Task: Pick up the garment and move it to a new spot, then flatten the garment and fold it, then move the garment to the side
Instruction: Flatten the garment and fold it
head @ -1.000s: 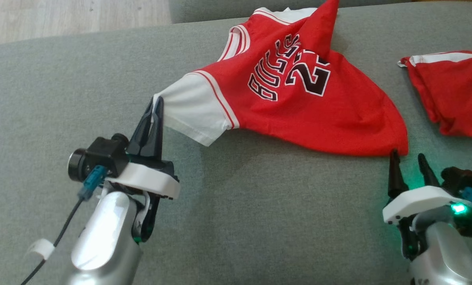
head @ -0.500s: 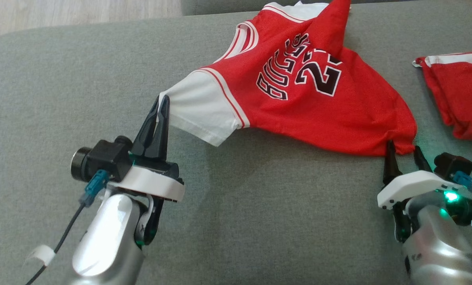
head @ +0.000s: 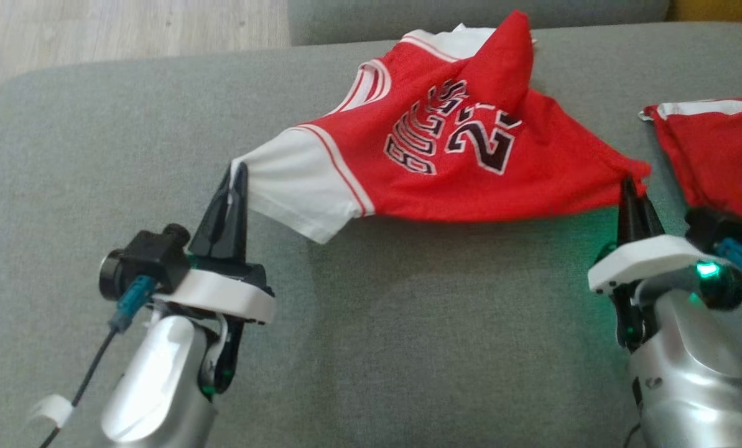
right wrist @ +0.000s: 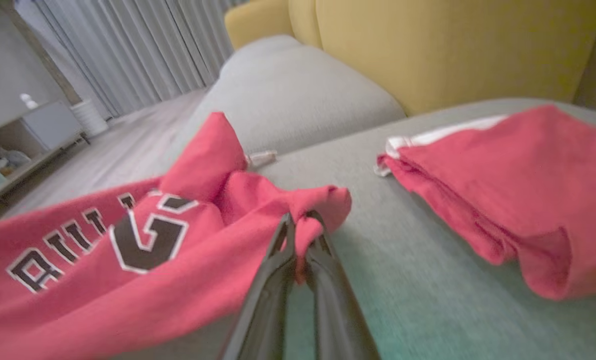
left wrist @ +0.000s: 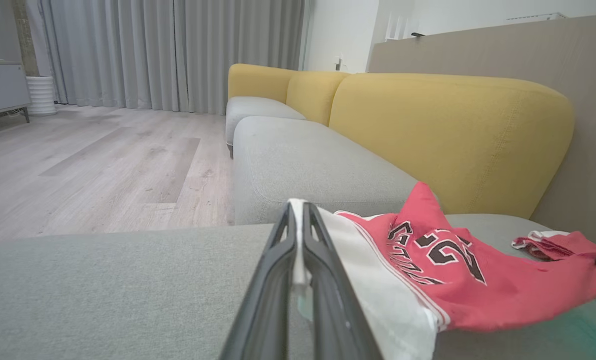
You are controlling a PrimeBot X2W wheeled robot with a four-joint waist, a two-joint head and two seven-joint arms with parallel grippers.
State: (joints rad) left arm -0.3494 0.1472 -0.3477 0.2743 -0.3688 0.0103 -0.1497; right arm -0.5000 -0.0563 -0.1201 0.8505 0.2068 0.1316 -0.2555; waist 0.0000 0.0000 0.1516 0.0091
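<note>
head view has the jersey [head: 445, 155] across the upper middle of the grey sofa seat [head: 408, 336], strung between the two arms. the left gripper [head: 236, 177], at 9 o'clock of the jersey, has its jaws pressed together on the edge of the white sleeve [head: 296, 180]. the left wrist view shows white cloth caught between the dark fingers [left wrist: 268, 290]. the right gripper [head: 629, 186], at 3 o'clock, pinches a red corner, which the right wrist view shows bunched over the closed tips. the near edge hangs off the seat between the two grips, with shadow under it. the far part toward 12 o'clock looks to rest on the seat, with one red fold [head: 507, 56] standing in a peak.

as i judge it, the task is only at its start. both grips are made and the near edge is raised, but carrying to a new spot, flattening, folding and setting aside are all left.

the long axis runs from 9 to 3 o'clock, grip to grip. the sleeve points to 9 o'clock and the neck opening [head: 371, 81] faces about 11 o'clock. a second red garment [head: 713, 155] lies at 3 o'clock, just beyond the right gripper and apart from the jersey.
</note>
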